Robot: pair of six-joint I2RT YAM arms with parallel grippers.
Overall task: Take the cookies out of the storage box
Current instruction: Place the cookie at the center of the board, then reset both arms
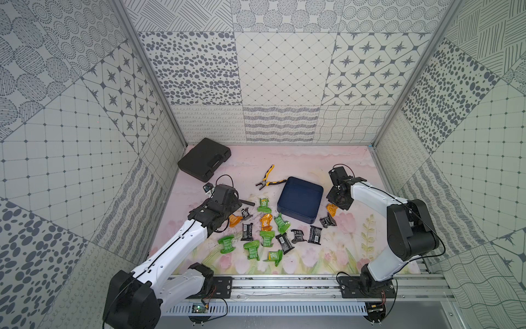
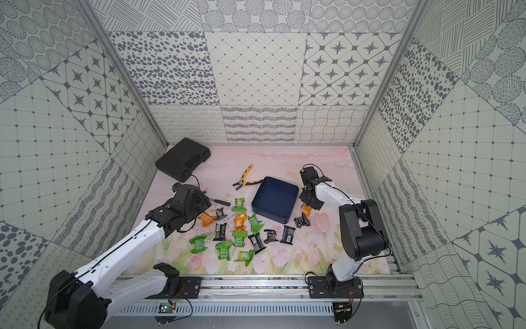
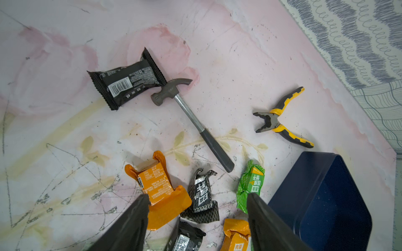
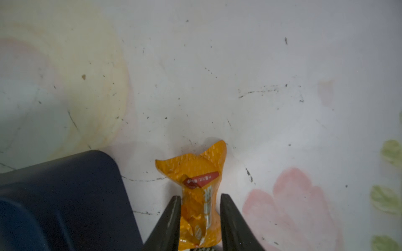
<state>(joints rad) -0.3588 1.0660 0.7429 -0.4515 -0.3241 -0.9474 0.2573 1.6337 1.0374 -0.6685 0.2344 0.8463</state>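
Hammer (image 1: pixel 248 203) head seemingly beneath left arm (image 1: pixel 182 236), storage box (image 4: pixel 65 184) cropped — blurred

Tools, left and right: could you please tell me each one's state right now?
Left tool: open, holding nothing.
Right tool: open, straddling an orange packet.

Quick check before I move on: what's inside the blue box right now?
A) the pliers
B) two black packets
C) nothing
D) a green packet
C: in both top views the box shows only its bare navy floor, and the packets lie outside it on the table.
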